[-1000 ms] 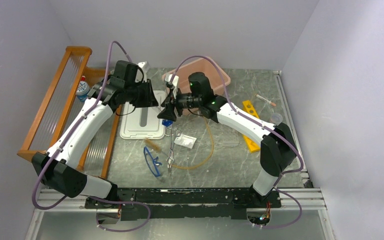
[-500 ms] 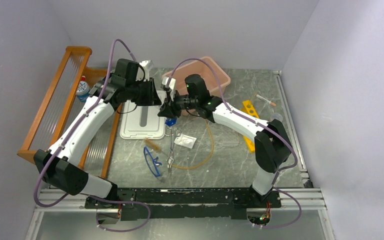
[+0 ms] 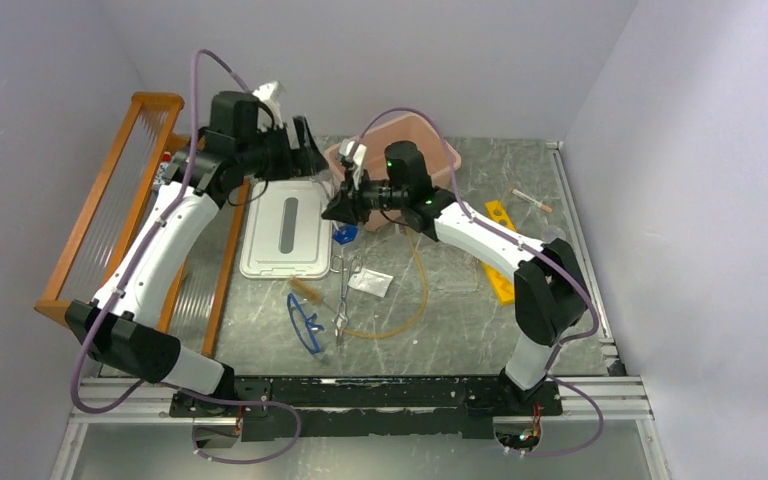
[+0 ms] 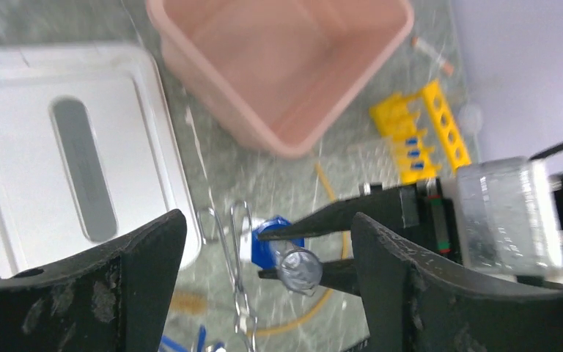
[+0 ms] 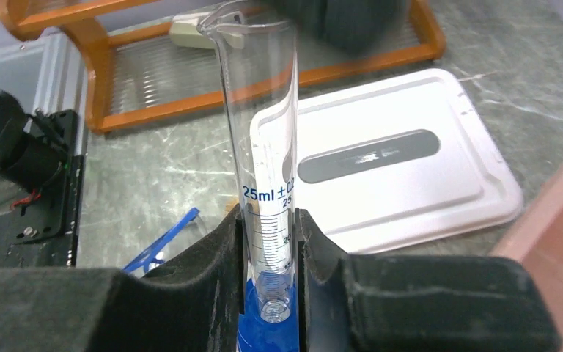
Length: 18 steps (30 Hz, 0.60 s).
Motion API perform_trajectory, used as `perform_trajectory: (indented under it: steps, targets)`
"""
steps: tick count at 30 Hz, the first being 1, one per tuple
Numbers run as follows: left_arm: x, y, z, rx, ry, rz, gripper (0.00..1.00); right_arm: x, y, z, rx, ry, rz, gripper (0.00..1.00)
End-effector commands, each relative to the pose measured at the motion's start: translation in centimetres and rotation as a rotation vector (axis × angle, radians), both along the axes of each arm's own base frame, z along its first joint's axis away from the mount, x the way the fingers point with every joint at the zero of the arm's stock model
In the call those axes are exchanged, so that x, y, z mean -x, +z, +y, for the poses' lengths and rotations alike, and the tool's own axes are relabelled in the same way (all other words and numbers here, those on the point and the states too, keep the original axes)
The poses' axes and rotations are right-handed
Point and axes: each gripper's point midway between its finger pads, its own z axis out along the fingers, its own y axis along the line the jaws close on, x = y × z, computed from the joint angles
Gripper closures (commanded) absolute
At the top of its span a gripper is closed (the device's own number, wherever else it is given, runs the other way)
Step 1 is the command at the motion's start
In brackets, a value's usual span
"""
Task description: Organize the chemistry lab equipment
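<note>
Foot of cylinder [image 5: 265, 165] largely hidden

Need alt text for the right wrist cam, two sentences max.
The right hand clamps the lower part of a clear 25 ml graduated cylinder with a blue base. Behind it lie a white tray and an orange slatted shelf.

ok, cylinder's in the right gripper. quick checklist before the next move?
1. Right gripper shut on graduated cylinder: ok.
2. Grip height: low, just above the blue base, with the tall glass part free: not ok for a fast swing.
3. Left gripper open and empty: ok.
4. Pink bin empty, room inside: ok.
5. Clearance between the two grippers: cannot tell; they look close.
</note>
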Motion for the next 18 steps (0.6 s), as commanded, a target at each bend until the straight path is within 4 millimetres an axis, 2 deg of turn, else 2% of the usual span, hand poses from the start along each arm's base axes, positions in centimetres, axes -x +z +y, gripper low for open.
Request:
perform_trajectory:
  steps: [1, 4, 8, 10, 13, 16, 17, 18]
  targets:
    - [-3.6, 6.2, 2.0, 0.063, 0.120, -0.195, 0.13, -2.0, 3.6, -1.4, -0.099, -0.098, -0.041, 0.95]
    - [-3.8, 6.8, 3.1, 0.064, 0.168, -0.245, 0.13, -6.3, 4.9, -3.0, -0.168, -0.323, 0.008, 0.95]
    - [-3.6, 5.8, 3.6, 0.040, 0.170, -0.250, 0.16, -12.3, 7.7, -5.7, -0.327, -0.687, 0.140, 0.94]
    - [-3.4, 5.1, 3.7, 0.025, 0.166, -0.237, 0.17, -14.8, 8.0, -6.9, -0.370, -0.849, 0.185, 0.94]
    - [-3.1, 3.6, 4.2, -0.003, 0.177, -0.207, 0.18, -17.8, 7.6, -8.2, -0.423, -1.037, 0.260, 0.93]
    - [-2.6, 2.5, 4.5, -0.024, 0.176, -0.184, 0.18, -20.2, 6.1, -9.6, -0.444, -1.226, 0.361, 0.90]
    - [-2.4, 2.2, 4.6, -0.031, 0.175, -0.177, 0.18, -21.0, 4.8, -9.7, -0.424, -1.276, 0.388, 0.90]
    - [-2.2, 1.7, 4.7, -0.041, 0.172, -0.165, 0.18, -21.4, 4.8, -9.9, -0.420, -1.316, 0.413, 0.90]
